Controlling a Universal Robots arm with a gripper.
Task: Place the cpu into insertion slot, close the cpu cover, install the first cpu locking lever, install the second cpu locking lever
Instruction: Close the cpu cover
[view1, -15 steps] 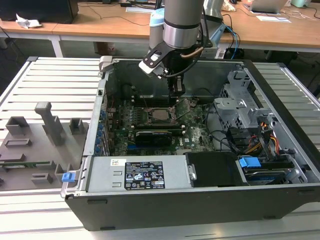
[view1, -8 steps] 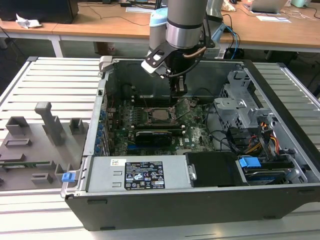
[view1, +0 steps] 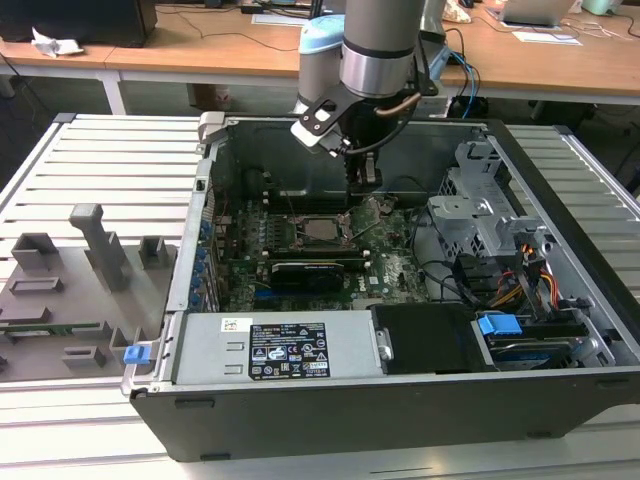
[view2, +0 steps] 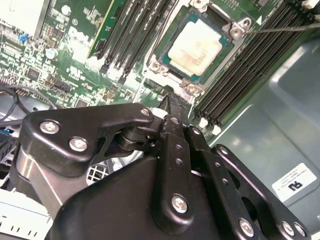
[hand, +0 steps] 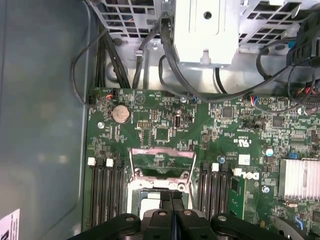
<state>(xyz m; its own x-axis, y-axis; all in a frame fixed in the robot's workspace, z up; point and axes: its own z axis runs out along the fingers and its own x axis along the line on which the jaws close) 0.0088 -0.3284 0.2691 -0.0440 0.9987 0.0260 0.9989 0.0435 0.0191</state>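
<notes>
An open dark computer case (view1: 400, 415) rests on a pale slatted surface (view1: 110, 160), and a grey robot arm reaches down into it over a green circuit board (hand: 160, 115). The black gripper (view2: 169, 102) hangs just above the board beside the socket area. In both wrist views its jaws look pressed together, with nothing seen between them. The cpu (view2: 195, 42), a small flat square chip with a pale silver face, lies flat inside the insertion slot (view2: 159, 54), a square socket with a metal rim and bolts at its corners. In the first wrist view the cpu cover (hand: 162, 150), a thin silver-grey metal frame with a cut-out centre, appears swung open just past the chip, the green board showing through its middle. The chip is probably light, stiff and fragile, best touched only at its edges. The cover is likely thin, springy and hinged, so its free edge looks like the place to push.
</notes>
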